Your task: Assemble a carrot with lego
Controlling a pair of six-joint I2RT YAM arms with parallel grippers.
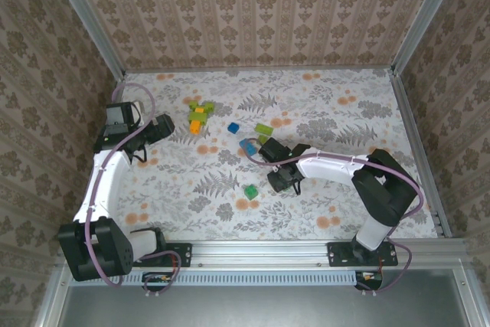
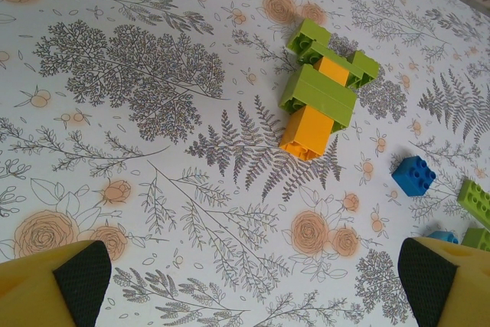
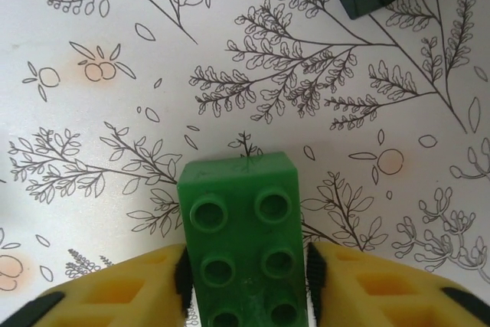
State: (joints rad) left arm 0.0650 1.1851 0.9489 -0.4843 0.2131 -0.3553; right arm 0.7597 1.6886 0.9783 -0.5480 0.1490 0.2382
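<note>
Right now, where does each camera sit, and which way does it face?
Top external: high behind, facing down at the table; left arm, right arm show.
Left wrist: faces down on the green-orange lego cluster; open left gripper at bottom.
Right wrist: low over the table; right gripper is closing around a dark green brick.
Shared: top and left wrist see that cluster.

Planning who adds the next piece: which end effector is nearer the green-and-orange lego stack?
Left. The left end effector hangs open just short of the green-and-orange lego stack; the right end effector sits farther off, beyond the blue brick, around a dark green brick.
</note>
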